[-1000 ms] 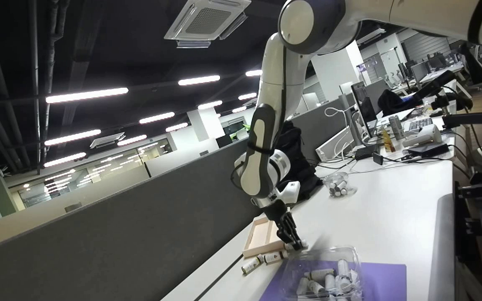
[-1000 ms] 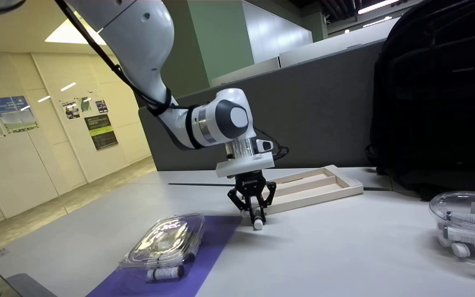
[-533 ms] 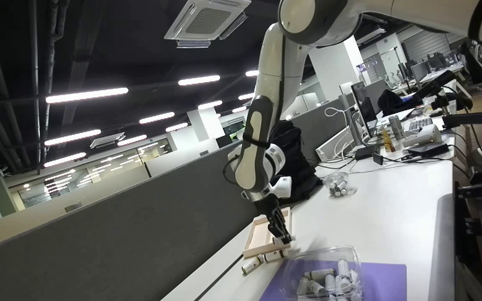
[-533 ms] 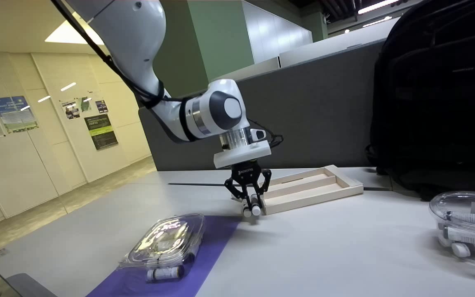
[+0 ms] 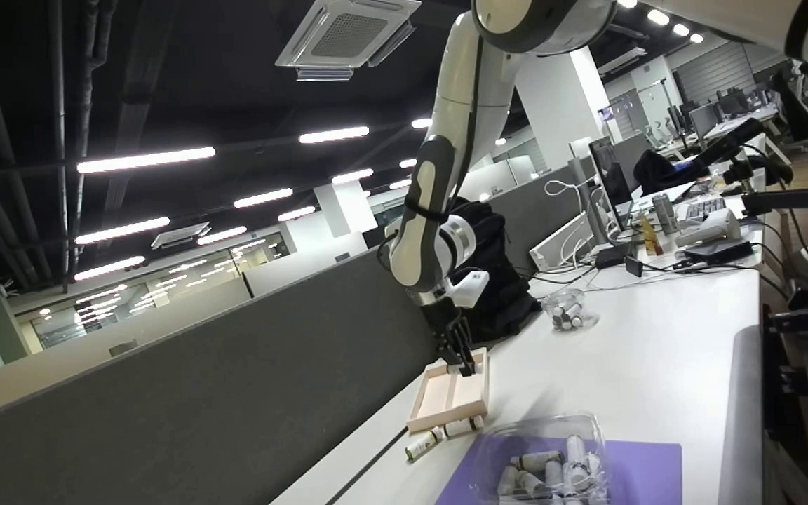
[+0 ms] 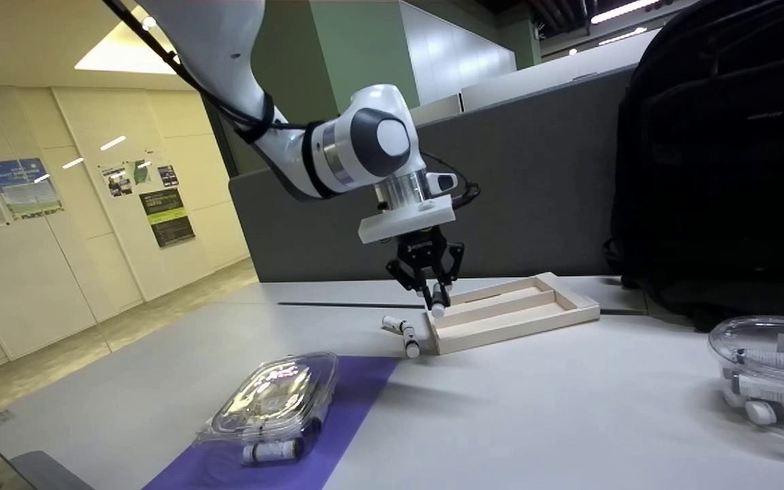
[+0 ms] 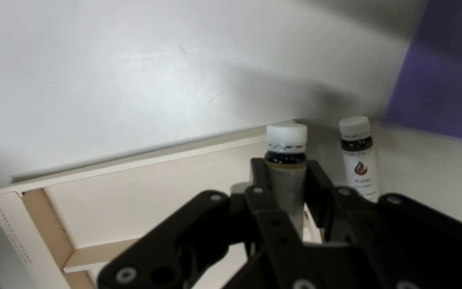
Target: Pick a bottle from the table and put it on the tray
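My gripper (image 7: 288, 170) is shut on a bottle (image 7: 286, 138) with a white cap and dark neck. The bottle lies across the pads, cap pointing out. In both exterior views the gripper (image 5: 461, 368) (image 6: 435, 303) hangs above the near end of the wooden tray (image 5: 414, 424) (image 6: 521, 336). The tray (image 7: 155, 192) has a divider and shows below in the wrist view. A pale rounded shape is partly hidden behind the left finger; I cannot tell what it is. Two more bottles (image 6: 410, 344) lie on the table beside the tray (image 6: 393, 322); one bottle (image 7: 359, 168) shows in the wrist view.
A clear container (image 5: 544, 424) (image 6: 276, 401) with several bottles stands on a purple mat (image 5: 646, 470) (image 6: 358, 401). A round clear tub (image 6: 770, 333) of bottles stands farther along the table. A grey partition (image 6: 535, 204) and black backpack (image 6: 719, 170) stand behind the tray.
My gripper has lifted the bottle from the table beside the other two bottles and carried it up and across to above the tray. The two table bottles now show uncovered.
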### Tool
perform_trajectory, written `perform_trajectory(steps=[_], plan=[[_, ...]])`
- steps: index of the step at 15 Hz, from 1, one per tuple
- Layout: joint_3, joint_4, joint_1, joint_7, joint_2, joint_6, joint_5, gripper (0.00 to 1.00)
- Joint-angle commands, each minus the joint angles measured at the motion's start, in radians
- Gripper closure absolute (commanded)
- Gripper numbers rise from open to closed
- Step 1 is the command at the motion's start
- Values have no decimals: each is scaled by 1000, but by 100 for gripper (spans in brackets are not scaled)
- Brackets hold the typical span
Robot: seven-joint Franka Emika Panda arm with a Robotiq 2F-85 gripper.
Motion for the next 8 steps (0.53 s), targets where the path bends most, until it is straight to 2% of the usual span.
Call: perform_trajectory(steps=[1,8], plan=[[-22,56,7,111,31,-37,21,93],[-35,176,15,331,115,-115,125,93]])
